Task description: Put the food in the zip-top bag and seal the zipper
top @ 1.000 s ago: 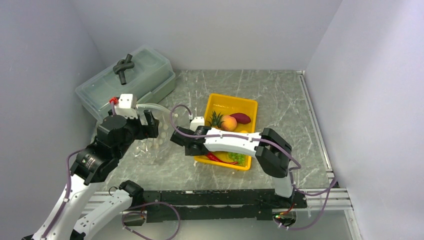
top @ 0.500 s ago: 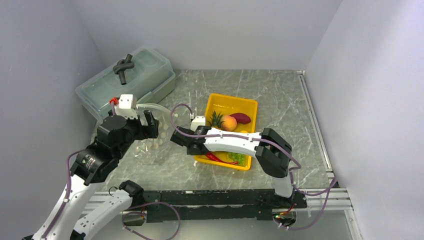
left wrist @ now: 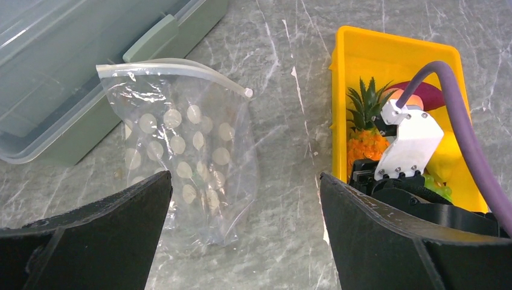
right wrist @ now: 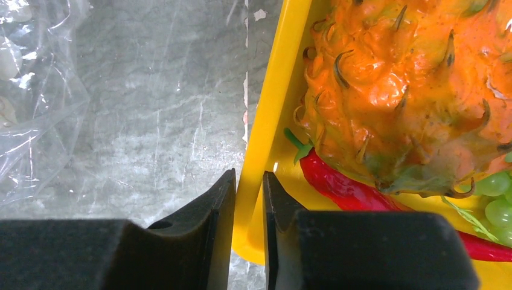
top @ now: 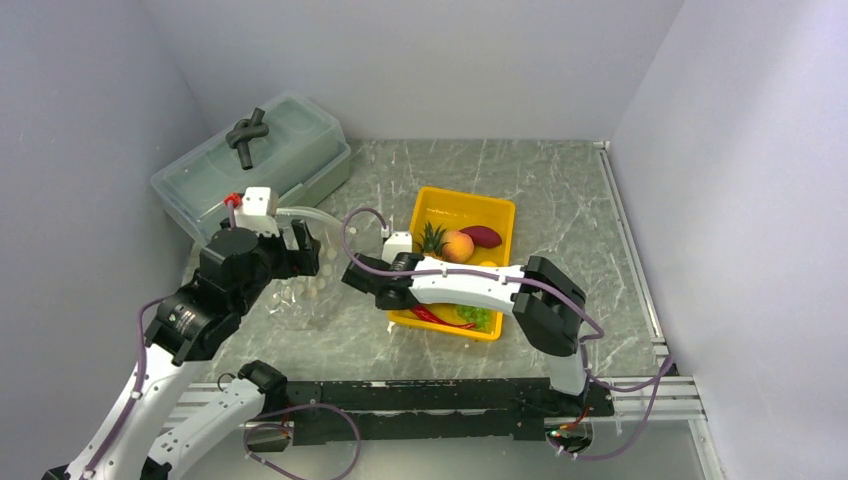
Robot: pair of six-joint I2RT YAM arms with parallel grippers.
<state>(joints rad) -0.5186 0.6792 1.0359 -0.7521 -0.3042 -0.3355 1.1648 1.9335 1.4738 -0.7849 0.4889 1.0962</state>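
The zip-top bag [left wrist: 181,151] [top: 300,285], clear with white dots, lies flat and empty on the marble; its zipper [left wrist: 175,66] runs along the far edge. The food sits in the yellow tray [top: 465,195] [right wrist: 265,121]: pineapple [right wrist: 410,90] [top: 432,240], peach [top: 459,245], dark purple piece [top: 483,236], red chili [right wrist: 338,187], green grapes [right wrist: 498,199]. My right gripper [right wrist: 249,187] [top: 392,298] pinches the tray's left wall, one finger inside and one outside. Above the bag's near right part, my left gripper [left wrist: 244,205] [top: 300,255] hangs wide open and holds nothing.
A large translucent lidded box [top: 270,150] [left wrist: 72,60] stands at the back left, close to the bag's zipper edge, with a black knotted piece [top: 247,130] on its lid. Walls enclose the table on the left, back and right.
The right gripper's jaws have closed in on the tray's left wall. The left arm has shifted slightly; its jaws stay wide apart.
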